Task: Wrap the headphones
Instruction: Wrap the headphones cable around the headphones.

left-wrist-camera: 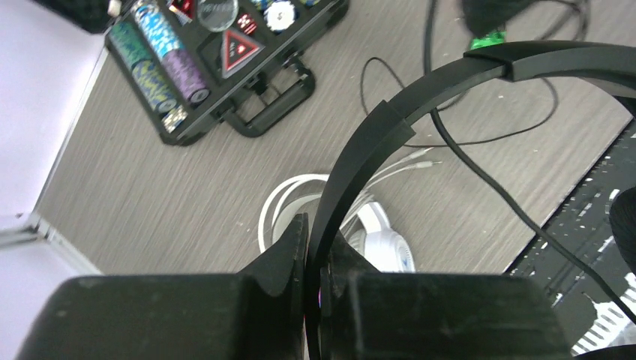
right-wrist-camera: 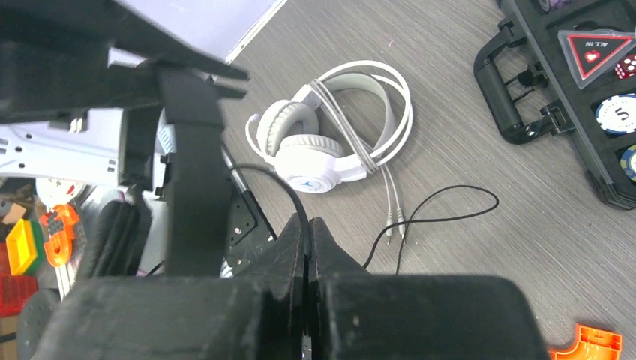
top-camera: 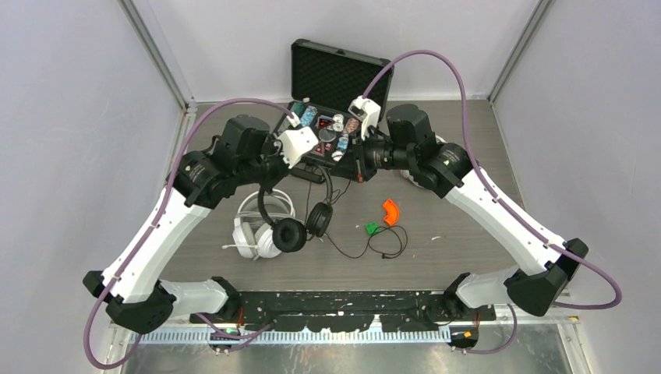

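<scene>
1. Seen from above, both arms' fingertips are lost under wrists and camera mounts. A white curve (top-camera: 407, 178) under the right arm is too covered to identify. The left wrist view cuts the black headset (top-camera: 290, 234) off at the frame's right edge.
2. A red triangle (right-wrist-camera: 592, 52) in the open chip case (right-wrist-camera: 525, 112) reads "ALL IN". The chip markings beside it are too small to read, and the same triangle is blurred in the left wrist view.
3. The left gripper (left-wrist-camera: 315, 232) has its jaws nearly together and clamps the black headset's band (left-wrist-camera: 450, 75), which rises between the fingers and arcs to the right.
4. The right gripper (right-wrist-camera: 307, 225) has its jaws pinched tight on the thin black cable (right-wrist-camera: 450, 202), which loops away across the table (top-camera: 468, 249).
5. The black headset sits between the two arms at mid-table, its cups overlapping the right side of the white headset (top-camera: 253, 230). The white headset lies flat with its cord wound round the band. The black cable trails right, near a green piece (top-camera: 372, 229) and an orange piece (top-camera: 390, 212).
</scene>
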Available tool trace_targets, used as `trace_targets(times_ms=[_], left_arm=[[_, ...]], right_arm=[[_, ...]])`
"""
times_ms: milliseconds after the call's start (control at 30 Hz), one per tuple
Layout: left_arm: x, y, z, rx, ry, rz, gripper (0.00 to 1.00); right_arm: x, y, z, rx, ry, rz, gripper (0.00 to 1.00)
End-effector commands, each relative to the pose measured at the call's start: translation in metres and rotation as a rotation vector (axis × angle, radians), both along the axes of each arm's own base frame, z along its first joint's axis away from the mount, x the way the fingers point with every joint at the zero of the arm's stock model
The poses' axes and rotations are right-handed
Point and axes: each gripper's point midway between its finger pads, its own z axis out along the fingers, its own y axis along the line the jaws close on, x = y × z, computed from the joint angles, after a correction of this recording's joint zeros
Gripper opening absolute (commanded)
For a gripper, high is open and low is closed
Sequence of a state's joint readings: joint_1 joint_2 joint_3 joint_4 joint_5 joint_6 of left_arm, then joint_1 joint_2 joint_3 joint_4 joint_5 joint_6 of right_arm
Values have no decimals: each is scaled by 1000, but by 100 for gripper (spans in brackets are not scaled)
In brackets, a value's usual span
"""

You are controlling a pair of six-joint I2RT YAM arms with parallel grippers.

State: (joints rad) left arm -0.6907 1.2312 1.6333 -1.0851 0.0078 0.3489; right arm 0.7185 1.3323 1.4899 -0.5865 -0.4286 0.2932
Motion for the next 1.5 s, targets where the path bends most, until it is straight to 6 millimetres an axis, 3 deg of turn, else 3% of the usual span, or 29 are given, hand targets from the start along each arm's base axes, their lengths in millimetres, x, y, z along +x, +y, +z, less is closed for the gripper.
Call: trace_targets(times_ms=[0,233,600,733,1033,1300,1467], left_arm=[[-14,-21,24,-133,-57,-140,0],[-22,-24,22,-146,-54,-185,0],[15,11,-5,54,-16,95,0],[24,21,-6,94,-20,178,0],[38,39,-5,149,-47,322,0],[48,44,-4,139,-42,448,0],[57,41,-4,104,-33,534,0]], right_arm=[[21,0,1,41,-12,-60,1],[37,-9,-5,66,20,-111,1],[19,-8,23,150,61,-55,1],[10,-3,27,175,104,-14,1],[14,-9,31,157,111,-68,0],[-6,8,59,290,193,57,1],[-14,26,68,403,254,136,9]])
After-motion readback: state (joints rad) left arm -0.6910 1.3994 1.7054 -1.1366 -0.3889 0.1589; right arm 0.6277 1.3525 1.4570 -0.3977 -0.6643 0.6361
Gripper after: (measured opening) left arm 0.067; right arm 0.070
